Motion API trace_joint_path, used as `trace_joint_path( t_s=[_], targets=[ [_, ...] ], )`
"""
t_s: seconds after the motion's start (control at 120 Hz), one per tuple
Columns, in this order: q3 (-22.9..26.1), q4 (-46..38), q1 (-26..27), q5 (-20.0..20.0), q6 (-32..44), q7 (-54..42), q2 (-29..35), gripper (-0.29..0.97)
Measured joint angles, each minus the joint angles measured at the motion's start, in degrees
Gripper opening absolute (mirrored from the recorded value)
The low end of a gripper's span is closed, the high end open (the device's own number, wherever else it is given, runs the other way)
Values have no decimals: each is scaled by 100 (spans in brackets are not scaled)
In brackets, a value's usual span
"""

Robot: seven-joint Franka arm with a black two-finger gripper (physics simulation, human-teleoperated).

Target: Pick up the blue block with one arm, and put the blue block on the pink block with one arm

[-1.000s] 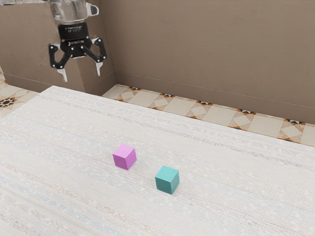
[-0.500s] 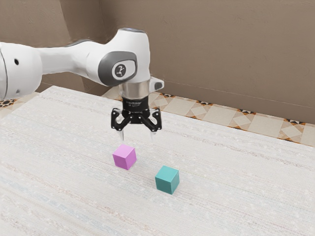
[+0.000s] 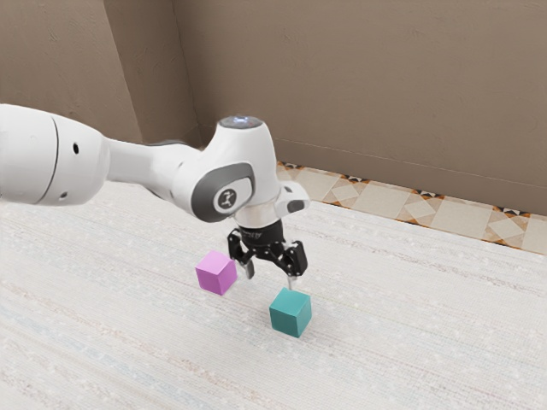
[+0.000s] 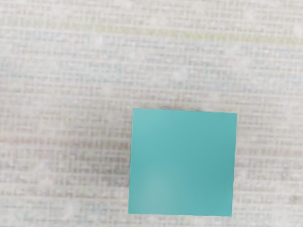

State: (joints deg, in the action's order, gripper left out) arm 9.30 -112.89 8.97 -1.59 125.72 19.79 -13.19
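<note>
Starting at the front, we've got the pale, woven-looking white tabletop (image 3: 410,342) across the whole foreground. The first thing sitting on it is the small teal-blue cube block (image 3: 291,313), flat on the surface with one vertical edge turned toward the camera and nothing gripping it. A bit further back, toward the exterior view's left, is the small pink cube block (image 3: 215,272). It's also flat on the table, near the teal-blue cube block but clearly apart from it, with bare table between them. Our black two-finger gripper (image 3: 268,278) hangs just above and between the two, pointing down, fingers spread wide and pinching nothing. The finger on the exterior view's right ends just over the back top edge of the teal-blue cube block, and the other one sits near the pink cube block's upper corner. From the wrist camera we're looking straight down on the teal-blue cube block (image 4: 182,163), its square top face sitting on the tabletop (image 4: 71,94) right under the hand. Behind the gripper our white Franka arm (image 3: 128,166) comes in from the exterior view's left, with its grey-capped joint right over the hand. Past the table's far edge there's a strip of patterned tan-and-brown floor tiles (image 3: 402,201), then the plain brown wall (image 3: 385,85).
</note>
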Motion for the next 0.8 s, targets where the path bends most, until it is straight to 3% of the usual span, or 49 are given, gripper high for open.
trace_joint_path(
  t_s=[0.225,0.5,0.642,0.8],
  targets=[
    [2,5,7,-202,301,-493,-412,68],
    [1,2,-8,-867,485,-640,-636,68],
    [1,1,6,-884,518,-715,-716,68],
    [1,34,7,-587,538,-947,-780,67]
  ],
)
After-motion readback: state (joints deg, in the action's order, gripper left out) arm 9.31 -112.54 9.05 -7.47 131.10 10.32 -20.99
